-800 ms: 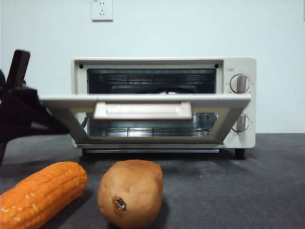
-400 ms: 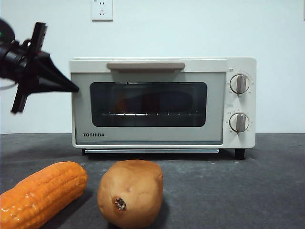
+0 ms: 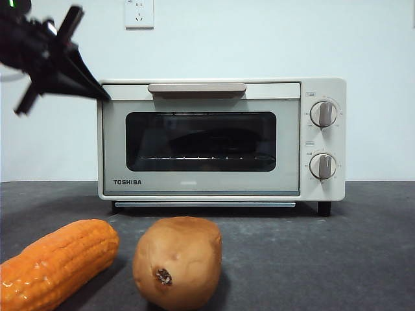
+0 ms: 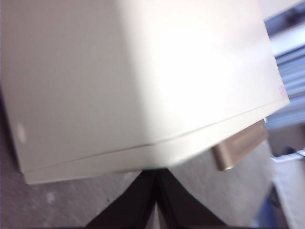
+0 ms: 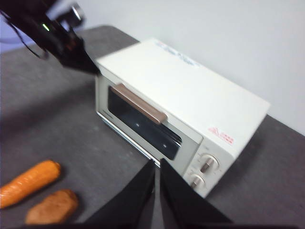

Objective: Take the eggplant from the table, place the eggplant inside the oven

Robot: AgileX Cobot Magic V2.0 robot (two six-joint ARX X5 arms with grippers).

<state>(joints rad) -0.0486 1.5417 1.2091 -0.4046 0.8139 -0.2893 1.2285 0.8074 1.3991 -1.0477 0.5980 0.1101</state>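
Observation:
The cream-white Toshiba oven [image 3: 207, 184] stands on the dark grey table [image 3: 324, 259] with its glass door closed and the beige handle [image 3: 196, 89] at the top. Behind the glass a dark long shape [image 3: 214, 139] lies on the rack; I cannot tell for sure that it is the eggplant. My left gripper [image 3: 102, 97] is shut, its tip touching the oven's top left front corner, and nothing is in it. Its wrist view shows the oven's top [image 4: 143, 71] close up. My right gripper [image 5: 156, 164] hangs shut and empty, high above the table in front of the oven [image 5: 190, 90].
An orange corn cob [image 3: 55, 262] and a brown pear [image 3: 177, 262] lie near the table's front edge, left of the middle. Two knobs [image 3: 323, 113] sit on the oven's right side. A white wall with a socket [image 3: 139, 13] stands behind.
The oven door swung up from half open to closed. The left gripper rose along the oven's left side to its top front corner.

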